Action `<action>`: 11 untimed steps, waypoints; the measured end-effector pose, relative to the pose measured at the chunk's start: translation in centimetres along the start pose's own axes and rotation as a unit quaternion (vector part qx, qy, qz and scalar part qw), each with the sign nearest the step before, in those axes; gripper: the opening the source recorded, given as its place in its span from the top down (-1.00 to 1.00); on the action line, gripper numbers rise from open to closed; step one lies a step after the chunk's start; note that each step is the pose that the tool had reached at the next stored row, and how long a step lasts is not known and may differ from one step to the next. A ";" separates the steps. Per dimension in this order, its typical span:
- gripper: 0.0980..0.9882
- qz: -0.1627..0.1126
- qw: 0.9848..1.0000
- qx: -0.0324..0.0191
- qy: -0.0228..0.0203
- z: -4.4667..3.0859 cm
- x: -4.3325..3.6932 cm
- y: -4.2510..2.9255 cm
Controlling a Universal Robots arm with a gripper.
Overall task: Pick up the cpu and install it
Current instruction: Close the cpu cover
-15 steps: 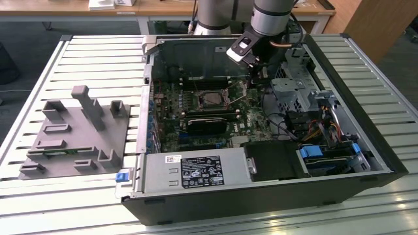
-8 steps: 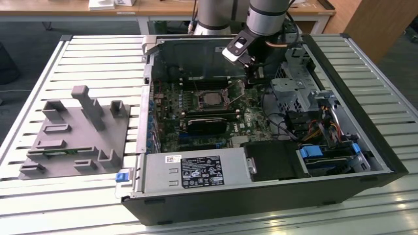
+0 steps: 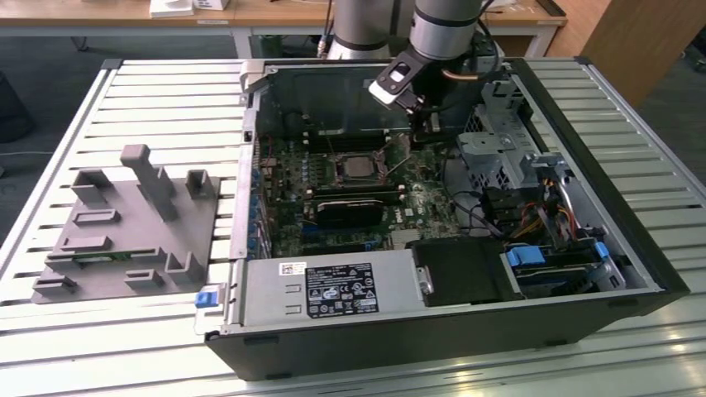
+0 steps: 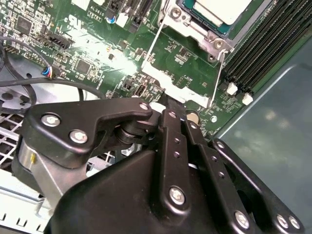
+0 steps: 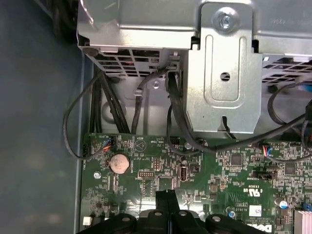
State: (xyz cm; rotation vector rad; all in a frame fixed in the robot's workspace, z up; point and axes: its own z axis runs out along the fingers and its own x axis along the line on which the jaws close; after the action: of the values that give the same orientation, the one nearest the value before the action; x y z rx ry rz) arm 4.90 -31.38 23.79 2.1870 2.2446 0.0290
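The cpu [image 3: 355,168] lies flat in its socket on the green motherboard [image 3: 425,203], silver top up; the second wrist view shows the cpu [image 4: 222,9] inside the metal socket frame. My gripper [image 3: 425,131] hangs inside the open computer case, just to the exterior view's right of the socket. Its black fingers [image 5: 165,201] are pressed together with nothing visible between them. In the second wrist view the gripper [image 4: 168,113] is low over the board, right beside the socket's shiny hinged plate [image 4: 168,80] and wire lever [image 4: 216,78].
The case [image 3: 617,248] lies open on a slatted table. A black heatsink block [image 3: 350,212] sits in front of the socket, and the power supply [image 3: 331,289] is nearer still. A drive cage [image 5: 222,73] and cables [image 5: 175,117] crowd the right. A gray fixture [image 3: 121,231] stands left.
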 end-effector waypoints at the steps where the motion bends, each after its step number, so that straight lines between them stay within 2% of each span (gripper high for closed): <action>1: 0.98 0.000 1.000 0.000 0.000 0.01 0.00 -0.08; 7: 0.98 0.000 1.000 0.000 0.001 0.12 0.01 -0.59; 11: 0.98 0.000 1.000 0.000 0.001 0.16 0.02 -0.70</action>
State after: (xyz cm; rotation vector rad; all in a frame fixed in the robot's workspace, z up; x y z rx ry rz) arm 4.21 -31.39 23.61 2.1879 2.2453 0.0308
